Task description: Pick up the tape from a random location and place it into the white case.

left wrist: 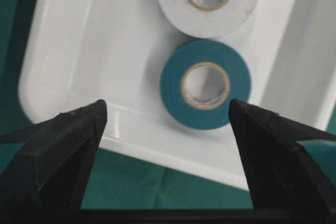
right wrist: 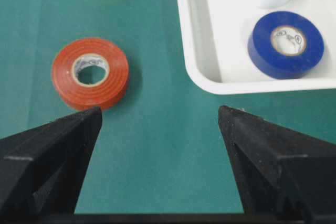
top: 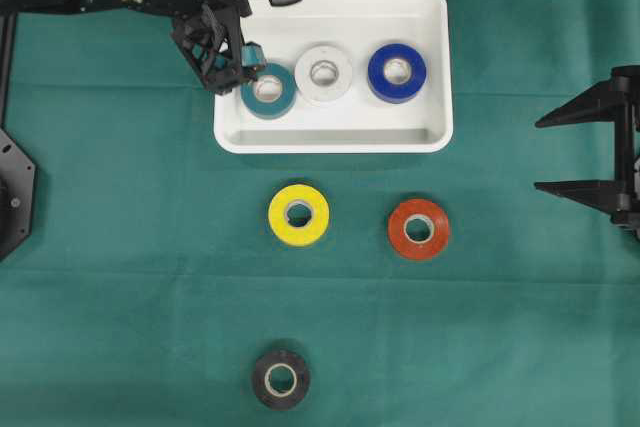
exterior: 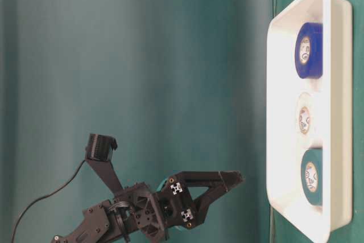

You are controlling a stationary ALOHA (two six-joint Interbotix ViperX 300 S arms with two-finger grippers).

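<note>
You've got three tape rolls in the shallow white plastic case: teal, white, blue. Left gripper hangs spread and empty above teal; right gripper spread, idle. Yellow roll, red roll, black roll left on cloth.

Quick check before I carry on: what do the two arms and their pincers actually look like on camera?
Both are mostly black. The left pincer sits on an open, lattice-like black frame with small silver screws, and a thin black cable trails from its arm. Its fingers are broad matte black wedges tapering to blunt tips. The right pincer shows matching pointed black fingers. Teal patches are visible on the left pincer.
</note>
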